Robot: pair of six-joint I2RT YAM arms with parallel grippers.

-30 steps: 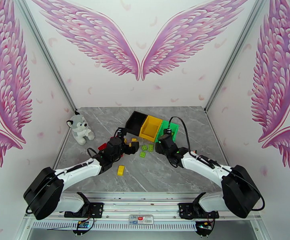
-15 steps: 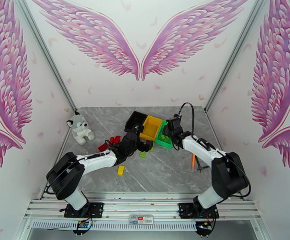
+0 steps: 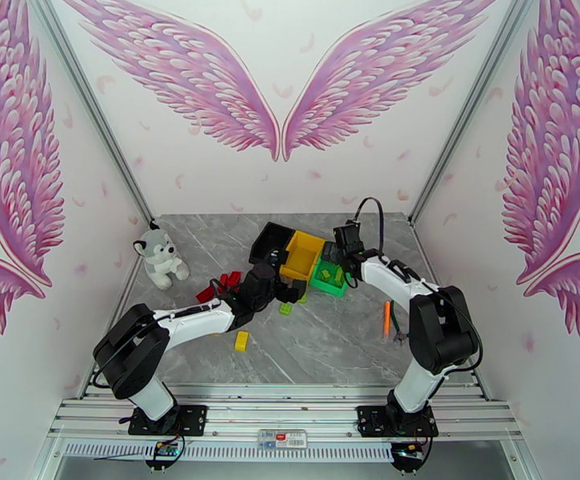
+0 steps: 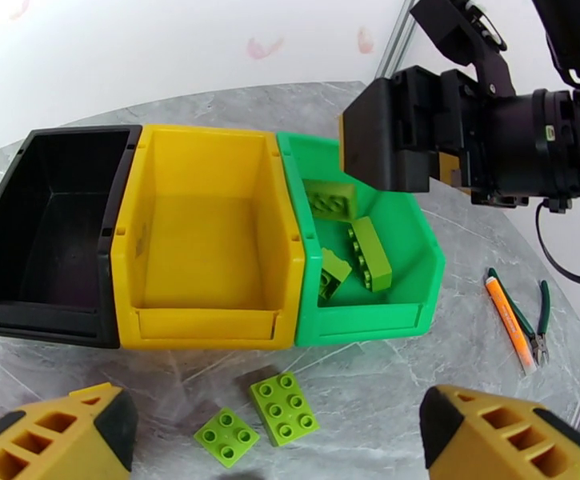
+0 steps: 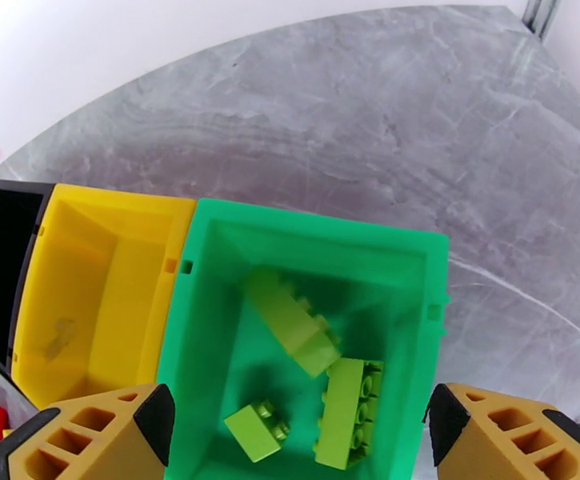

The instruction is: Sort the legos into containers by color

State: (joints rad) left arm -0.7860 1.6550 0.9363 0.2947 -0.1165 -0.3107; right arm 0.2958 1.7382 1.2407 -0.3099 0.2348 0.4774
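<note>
My right pincer (image 5: pixel 299 418) hangs directly above the green bin (image 5: pixel 314 230), fingers spread wide and grasping nothing. Inside the green bin lie three light green legos: a slanted long brick (image 5: pixel 294 322) that looks blurred, a second long brick (image 5: pixel 350 414) by the bin's right wall, and a small brick (image 5: pixel 258 430) beside it.

My left pincer (image 4: pixel 275 416) hovers low on the near side of the yellow bin, likewise released and holding nothing. A wide green brick (image 4: pixel 284 407) and a square green brick (image 4: pixel 226 436) lie flat on the table (image 4: pixel 418 370) just in front of the yellow bin.

The yellow bin (image 4: pixel 210 138) touches the green bin's left wall, with the black bin (image 4: pixel 74 134) joined beyond it. The red bricks (image 3: pixel 226 280) sit well left of the green bin, and a yellow brick (image 3: pixel 242 341) lies nearer my bases. An orange-handled tool (image 4: pixel 507 314) lies right of the green bin.
</note>
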